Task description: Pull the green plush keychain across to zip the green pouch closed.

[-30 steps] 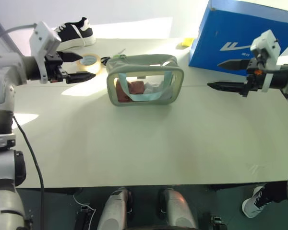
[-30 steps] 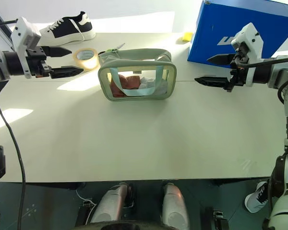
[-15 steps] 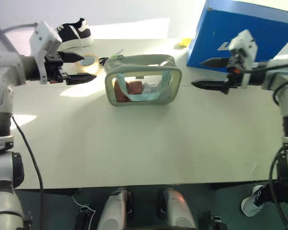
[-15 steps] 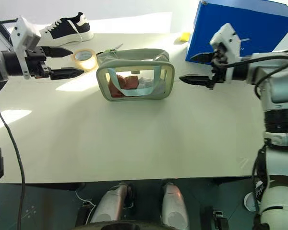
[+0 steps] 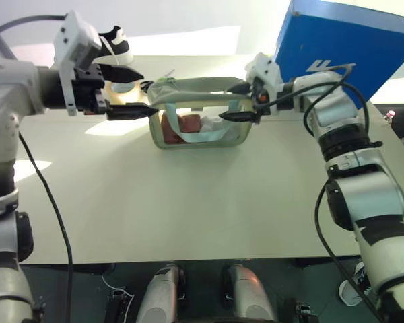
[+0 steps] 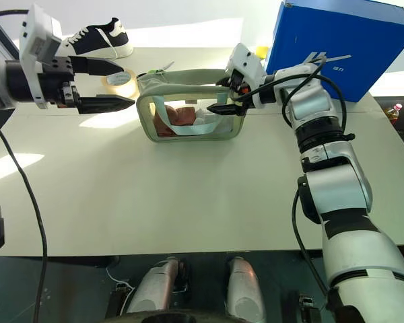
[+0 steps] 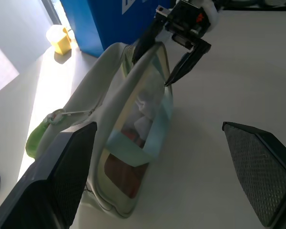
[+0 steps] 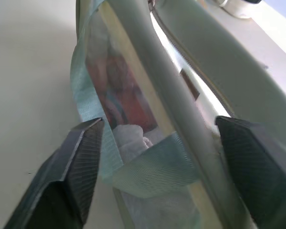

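We see the green pouch [image 5: 200, 113] standing upright on the pale counter [image 5: 209, 202], between our two grippers. Our right gripper [image 5: 241, 101] has its fingers apart, straddling the pouch's right end, one finger before the clear window and one behind the rim; whether they touch it we cannot tell. Our left gripper [image 5: 131, 93] hangs just beside the pouch's left end, fingers spread wide and empty. The green plush keychain [image 7: 37, 139] sits at that left end, near our left gripper.
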Robot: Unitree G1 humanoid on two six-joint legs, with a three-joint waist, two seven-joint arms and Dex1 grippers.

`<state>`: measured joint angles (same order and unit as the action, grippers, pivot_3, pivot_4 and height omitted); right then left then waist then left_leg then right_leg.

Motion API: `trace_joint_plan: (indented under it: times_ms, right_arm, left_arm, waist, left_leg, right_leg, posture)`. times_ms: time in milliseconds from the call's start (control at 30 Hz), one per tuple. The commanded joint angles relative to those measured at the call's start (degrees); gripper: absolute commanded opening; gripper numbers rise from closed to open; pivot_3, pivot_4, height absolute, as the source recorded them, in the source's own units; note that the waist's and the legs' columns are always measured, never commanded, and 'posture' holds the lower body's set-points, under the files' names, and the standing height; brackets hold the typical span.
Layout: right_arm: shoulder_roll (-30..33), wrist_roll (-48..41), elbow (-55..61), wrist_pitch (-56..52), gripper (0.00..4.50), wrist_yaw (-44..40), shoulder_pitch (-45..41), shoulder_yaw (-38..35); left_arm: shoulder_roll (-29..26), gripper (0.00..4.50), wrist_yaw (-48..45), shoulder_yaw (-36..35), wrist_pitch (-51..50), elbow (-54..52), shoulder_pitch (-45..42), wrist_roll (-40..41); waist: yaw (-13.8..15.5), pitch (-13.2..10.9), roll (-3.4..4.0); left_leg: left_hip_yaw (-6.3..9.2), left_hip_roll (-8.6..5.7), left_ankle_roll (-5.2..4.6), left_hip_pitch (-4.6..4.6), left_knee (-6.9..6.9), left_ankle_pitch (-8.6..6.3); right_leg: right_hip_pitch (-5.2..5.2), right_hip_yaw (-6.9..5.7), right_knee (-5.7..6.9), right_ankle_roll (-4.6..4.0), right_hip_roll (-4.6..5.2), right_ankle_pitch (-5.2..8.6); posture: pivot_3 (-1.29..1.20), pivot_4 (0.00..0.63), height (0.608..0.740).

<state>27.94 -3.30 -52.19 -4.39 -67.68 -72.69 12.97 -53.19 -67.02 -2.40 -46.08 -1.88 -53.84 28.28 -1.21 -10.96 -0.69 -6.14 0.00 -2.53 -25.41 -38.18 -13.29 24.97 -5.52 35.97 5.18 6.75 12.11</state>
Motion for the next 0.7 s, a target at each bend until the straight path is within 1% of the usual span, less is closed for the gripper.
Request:
trace_joint_plan:
  times_ms: [33,133,167,300,433,500,600,700]
  right_arm:
    - [-0.24,2.6,-3.07,5.5,2.12,-0.52,-2.9,-0.1]
    - [-0.43,3.7,-3.19,7.62,0.51,-1.22,-3.16,-0.25]
    - [-0.44,3.91,-2.93,7.85,0.05,-1.38,-3.22,-0.42]
    - [2.57,1.14,7.78,4.3,0.05,-7.82,-0.74,-1.78]
    - [7.74,-0.83,19.65,0.69,0.05,-14.81,5.77,-1.76]
    - [10.23,-0.95,23.46,-0.68,0.05,-17.07,8.82,-1.3]
    - [12.22,-0.88,25.86,-2.15,0.05,-17.31,11.33,-1.43]
    - [11.57,-1.48,27.29,-4.54,0.05,-15.52,11.7,-1.81]
  left_arm:
    - [-1.26,4.5,2.05,-2.82,0.68,-1.43,0.1,0.1]
    - [-1.07,4.5,2.67,-3.11,0.28,-2.13,0.18,0.87]
    - [-1.04,4.5,2.8,-3.12,0.2,-2.24,0.17,1.03]
    - [-1.1,4.5,2.81,-2.98,1.1,-1.2,0.23,0.8]
    - [-0.74,4.5,3.36,-2.49,2.18,0.13,0.09,0.22]
    - [-0.45,4.5,3.57,-2.21,2.73,0.59,0.17,-0.03]
    - [-0.06,4.5,3.38,-1.59,3.62,1.57,-0.04,-0.35]
    - [0.12,4.5,3.02,-1.12,3.95,2.15,-0.48,-0.47]
  waist:
    - [0.01,0.0,0.0]
    - [0.03,0.0,0.0]
    - [0.03,0.0,0.0]
    - [0.03,-0.01,0.02]
    - [0.51,-0.01,0.01]
    - [0.52,-0.01,0.01]
    - [0.4,-0.01,0.01]
    - [0.31,-0.01,0.01]
  left_leg:
    - [0.01,0.0,0.03,0.0,0.0,0.02]
    - [0.04,0.01,0.06,0.02,0.0,0.03]
    - [0.03,0.0,0.06,0.03,0.0,0.03]
    - [0.04,0.01,0.07,0.02,0.0,0.03]
    - [0.06,0.0,0.06,0.0,0.0,0.03]
    - [0.06,-0.01,0.06,0.01,0.0,0.03]
    - [0.06,-0.02,0.07,0.05,-0.03,0.03]
    - [0.06,0.0,0.07,0.08,-0.02,0.03]
  right_leg:
    - [0.01,0.0,0.03,0.0,0.0,0.0]
    - [0.0,0.0,0.04,-0.01,-0.01,0.0]
    - [-0.01,0.0,0.04,-0.01,-0.01,0.0]
    - [0.01,0.0,0.05,-0.01,-0.01,0.0]
    - [-0.01,0.0,0.04,-0.01,-0.01,0.01]
    - [-0.04,0.0,0.02,-0.01,0.0,0.01]
    - [-0.06,0.0,0.05,-0.01,0.01,0.01]
    - [-0.06,0.0,0.06,-0.01,0.01,0.01]
  posture:
    - [0.0,0.15,0.74]
    - [0.0,0.15,0.74]
    - [0.0,0.15,0.74]
    - [0.0,0.15,0.74]
    - [0.0,0.15,0.74]
    - [0.0,0.15,0.74]
    - [0.0,0.15,0.74]
    - [0.0,0.15,0.74]
